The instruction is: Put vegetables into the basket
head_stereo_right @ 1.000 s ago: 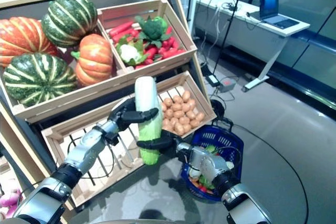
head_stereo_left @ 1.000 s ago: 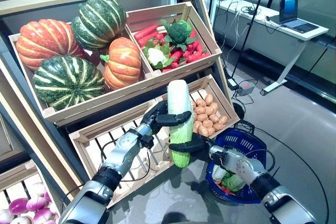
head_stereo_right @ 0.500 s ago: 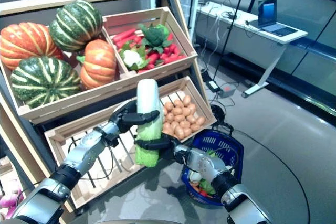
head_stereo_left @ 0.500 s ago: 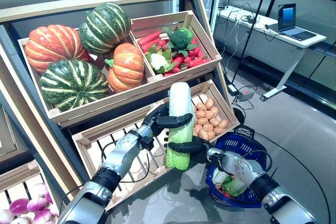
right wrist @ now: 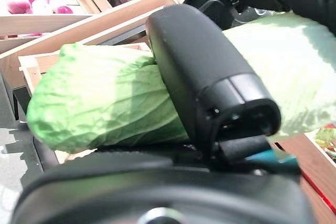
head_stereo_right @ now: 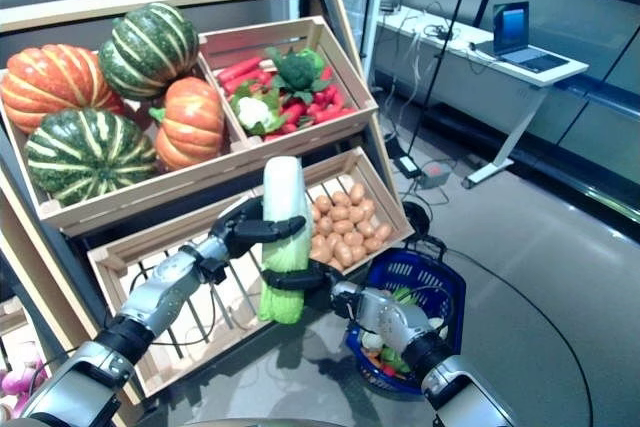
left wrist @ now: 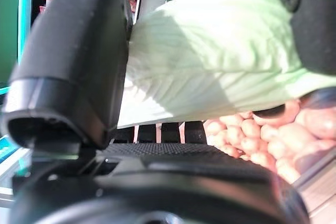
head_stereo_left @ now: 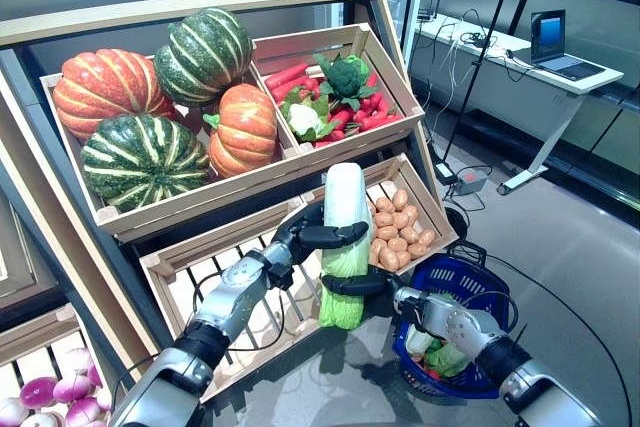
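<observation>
A long napa cabbage (head_stereo_left: 344,245), white at the top and green at the bottom, stands upright in front of the lower crate. My left hand (head_stereo_left: 310,235) is shut on its middle, thumb across the front. My right hand (head_stereo_left: 362,285) is shut on its lower green part from the right. In the left wrist view the pale cabbage (left wrist: 220,51) fills the space past the thumb (left wrist: 73,61). The right wrist view shows the green leaves (right wrist: 100,103) under the thumb (right wrist: 205,82). The blue basket (head_stereo_left: 478,282) sits on the floor to the right, holding some vegetables.
A wooden stand holds pumpkins (head_stereo_left: 150,97) in the upper left crate, carrots, broccoli and cauliflower (head_stereo_left: 335,97) in the upper right crate, and potatoes (head_stereo_left: 400,222) in the lower right compartment. Purple onions (head_stereo_left: 40,402) lie at the lower left. A desk with a laptop (head_stereo_left: 560,42) stands at the back right.
The cabbage, held by both hands, has come slightly higher. The camera has shifted a little, moving the stand in view.
</observation>
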Controlling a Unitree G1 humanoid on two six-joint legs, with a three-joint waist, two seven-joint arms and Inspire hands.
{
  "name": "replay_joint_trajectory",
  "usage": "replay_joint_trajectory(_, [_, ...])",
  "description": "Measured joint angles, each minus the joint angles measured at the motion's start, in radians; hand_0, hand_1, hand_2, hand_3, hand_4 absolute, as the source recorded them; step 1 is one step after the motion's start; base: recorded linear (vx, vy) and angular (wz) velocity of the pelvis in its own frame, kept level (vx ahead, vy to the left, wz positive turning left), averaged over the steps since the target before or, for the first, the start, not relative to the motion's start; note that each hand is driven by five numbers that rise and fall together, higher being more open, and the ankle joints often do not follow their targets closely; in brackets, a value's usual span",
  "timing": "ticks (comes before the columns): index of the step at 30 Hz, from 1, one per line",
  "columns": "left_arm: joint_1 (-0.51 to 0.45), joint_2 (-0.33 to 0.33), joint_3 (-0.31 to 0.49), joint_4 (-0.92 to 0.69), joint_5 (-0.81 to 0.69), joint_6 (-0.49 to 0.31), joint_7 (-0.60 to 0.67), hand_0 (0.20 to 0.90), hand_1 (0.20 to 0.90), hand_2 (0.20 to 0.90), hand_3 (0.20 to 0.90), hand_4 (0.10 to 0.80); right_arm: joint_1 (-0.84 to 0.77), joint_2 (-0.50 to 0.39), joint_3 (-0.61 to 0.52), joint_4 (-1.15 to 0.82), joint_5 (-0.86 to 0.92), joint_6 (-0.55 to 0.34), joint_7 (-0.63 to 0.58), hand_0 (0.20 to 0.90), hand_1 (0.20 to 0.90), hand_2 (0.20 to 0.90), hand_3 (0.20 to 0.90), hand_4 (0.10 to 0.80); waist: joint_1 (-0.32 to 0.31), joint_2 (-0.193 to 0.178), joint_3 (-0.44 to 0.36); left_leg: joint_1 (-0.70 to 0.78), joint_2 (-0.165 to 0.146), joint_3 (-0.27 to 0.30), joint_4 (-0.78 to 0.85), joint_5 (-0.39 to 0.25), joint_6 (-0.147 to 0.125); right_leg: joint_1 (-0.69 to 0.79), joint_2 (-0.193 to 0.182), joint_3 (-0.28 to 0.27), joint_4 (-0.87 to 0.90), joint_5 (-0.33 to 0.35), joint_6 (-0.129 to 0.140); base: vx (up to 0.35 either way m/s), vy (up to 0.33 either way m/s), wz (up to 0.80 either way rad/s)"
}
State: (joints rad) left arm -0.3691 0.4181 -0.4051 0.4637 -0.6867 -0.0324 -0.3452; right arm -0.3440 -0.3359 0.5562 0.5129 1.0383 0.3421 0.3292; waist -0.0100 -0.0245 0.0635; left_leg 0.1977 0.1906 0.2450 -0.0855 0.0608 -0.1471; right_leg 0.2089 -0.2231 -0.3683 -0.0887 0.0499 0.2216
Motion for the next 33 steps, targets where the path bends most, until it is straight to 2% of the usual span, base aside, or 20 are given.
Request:
replay_joint_trajectory(4, [0.034,-0.011,0.0,-0.026,-0.017,0.0,-0.009,0.9,0.9,0.9,0.9,0.8,0.034,0.005,-0.011,0.0,0.036,-0.011,-0.001,0.3,0.3,0.3,0.3,0.4,-0.002,0.0,0.0,0.0,0.0,0.001,0.0,0.0,0.0,-0.001,0.0,0.001,0.0,0.0,0.0,0.0,0.0,0.0])
replay_joint_trajectory(8, [0.089,-0.01,0.012,-0.051,-0.018,-0.007,-0.018,0.9,0.9,0.9,0.9,0.8,0.109,0.029,-0.109,0.011,0.072,-0.02,-0.003,0.3,0.3,0.3,0.3,0.4,-0.002,0.002,0.0,-0.001,0.0,0.004,-0.002,0.0,0.0,-0.005,0.0,0.004,0.0,0.0,0.0,0.002,-0.003,-0.01])
replay_joint_trajectory(12, [0.162,-0.009,0.074,-0.048,-0.018,-0.014,-0.012,0.9,0.9,0.9,0.9,0.8,0.164,0.026,-0.203,0.056,0.072,-0.051,-0.004,0.3,0.3,0.3,0.3,0.4,-0.005,0.003,0.0,-0.001,0.0,0.007,-0.002,0.0,0.0,-0.007,0.001,0.007,0.0,0.0,0.0,0.002,-0.004,-0.01])
replay_joint_trajectory(17, [0.218,-0.005,0.179,0.064,-0.016,-0.059,0.024,0.9,0.9,0.9,0.9,0.8,0.199,-0.029,-0.294,0.131,0.075,-0.077,-0.008,0.3,0.3,0.3,0.3,0.4,-0.008,0.006,0.002,-0.001,0.001,0.012,-0.003,0.0,0.0,-0.012,0.001,0.014,0.0,0.0,0.0,0.0,0.001,-0.02])
replay_joint_trajectory(23, [0.258,-0.005,0.288,0.187,-0.017,-0.094,0.084,0.9,0.9,0.9,0.9,0.8,0.236,-0.044,-0.45,0.207,0.117,-0.127,-0.019,0.3,0.3,0.3,0.3,0.4,-0.007,0.007,0.003,-0.003,0.001,0.022,-0.003,0.0,0.0,-0.021,0.002,0.034,0.0,0.0,0.001,0.007,-0.003,-0.03])
replay_joint_trajectory(33, [0.296,-0.007,0.308,0.282,-0.024,-0.114,0.098,0.9,0.9,0.9,0.9,0.8,0.232,-0.053,-0.669,0.466,0.153,-0.197,-0.099,0.3,0.3,0.3,0.3,0.4,0.0,0.005,0.005,-0.002,0.001,0.032,-0.003,-0.001,-0.001,-0.024,0.003,0.038,0.0,0.001,0.001,0.051,-0.02,-0.01])
